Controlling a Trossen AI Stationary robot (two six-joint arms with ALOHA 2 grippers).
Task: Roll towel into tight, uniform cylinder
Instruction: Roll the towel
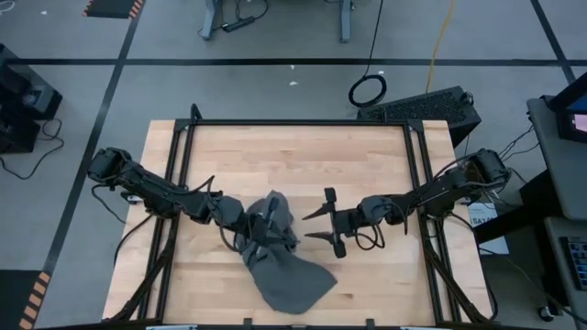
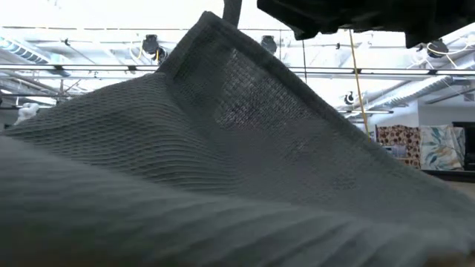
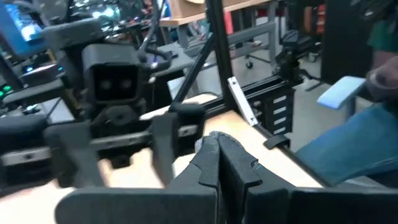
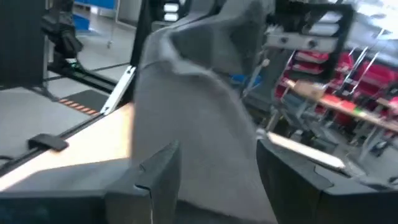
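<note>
I have the left gripper [image 1: 266,220] clenched on the towel [image 1: 280,266], pinching a fold of the dark grey cloth and lifting that part off the wooden table [image 1: 293,156]. From the pinch the towel drapes down and away toward the near edge of the table, where the rest of it hangs in a smooth, open flap, not rolled. In the low view the raised cloth [image 2: 223,163] fills nearly the whole picture, peaked where it hangs from the jaws. The right gripper [image 1: 323,223] stands just beside the left one, its jaws released and spread apart, gripping nothing, pointed at the lifted cloth. Through its wrist camera the towel [image 4: 199,106] rises straight ahead between and beyond its two fingers [image 4: 155,177]
</note>
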